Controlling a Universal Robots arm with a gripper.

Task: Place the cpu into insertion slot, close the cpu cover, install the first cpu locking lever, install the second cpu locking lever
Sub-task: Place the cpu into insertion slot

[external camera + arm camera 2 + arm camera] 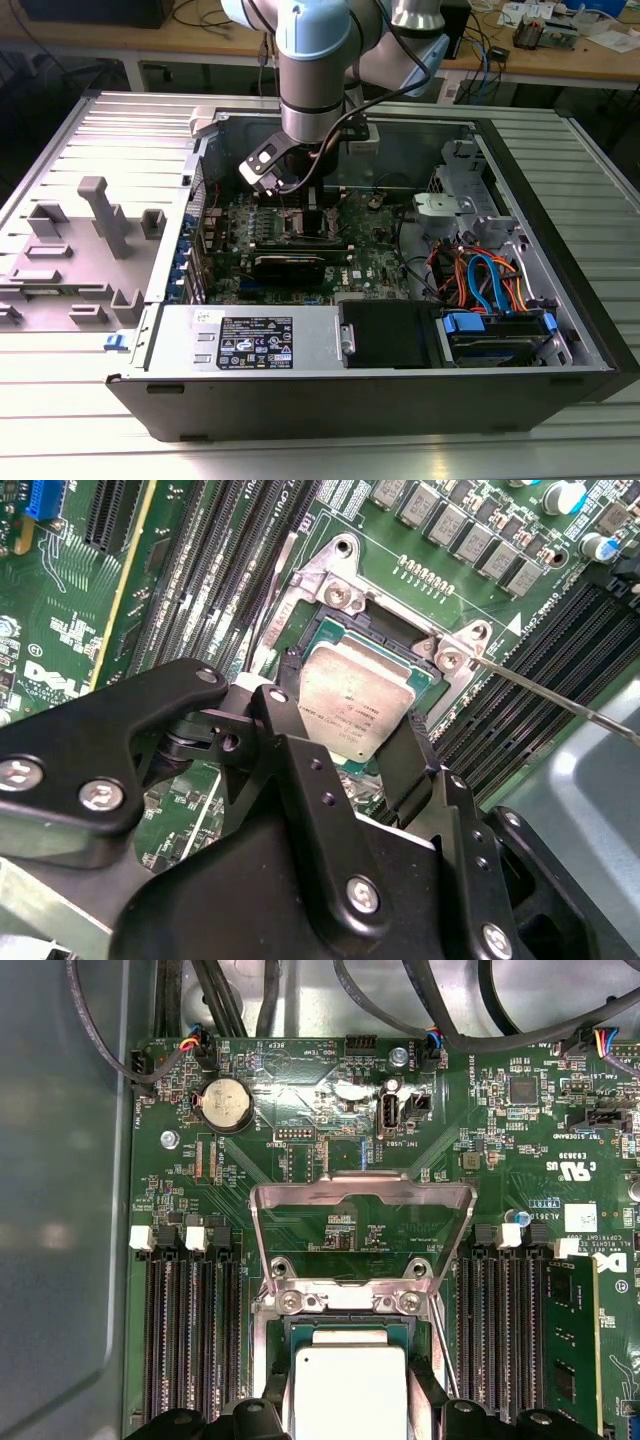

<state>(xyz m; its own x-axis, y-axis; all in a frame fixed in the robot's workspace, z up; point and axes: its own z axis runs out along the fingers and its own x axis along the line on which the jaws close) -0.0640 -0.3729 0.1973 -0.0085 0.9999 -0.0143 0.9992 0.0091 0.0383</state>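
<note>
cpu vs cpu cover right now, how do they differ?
The cpu is a solid silver-grey slab. The cpu cover is an open frame, with the green board visible through its window. The cpu sits over the insertion slot, while the cpu cover stands swung open, away from it. The cpu cover is wider than the cpu. Both are silver metal and roughly square.

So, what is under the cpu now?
The insertion slot: its rim shows around the cpu, which the gripper holds by two edges. The slot's centre is covered by the chip, so I cannot tell whether it is seated.
</note>
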